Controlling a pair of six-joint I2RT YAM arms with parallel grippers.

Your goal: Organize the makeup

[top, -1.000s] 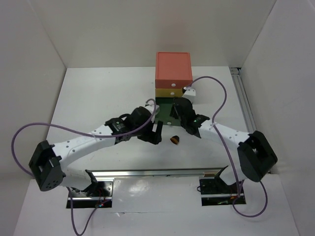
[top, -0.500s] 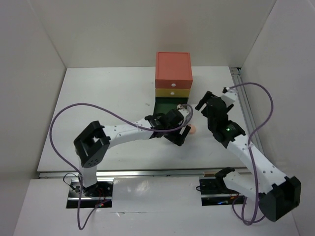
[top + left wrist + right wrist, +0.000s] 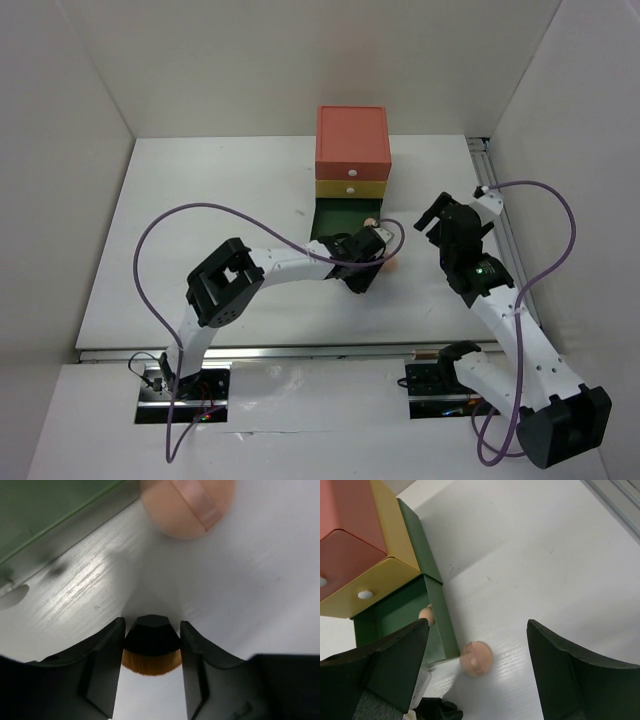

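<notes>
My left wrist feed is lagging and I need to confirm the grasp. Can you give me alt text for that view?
The left end effector grips a black brush with tan bristles between its fingers, over the white table. A peach sponge lies just ahead, beside the green drawer at upper left.

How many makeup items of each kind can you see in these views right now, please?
Peach sponges: 2, one on the table, one in the green drawer.
Brush: 1, held in the left gripper.
Total: 3.
</notes>
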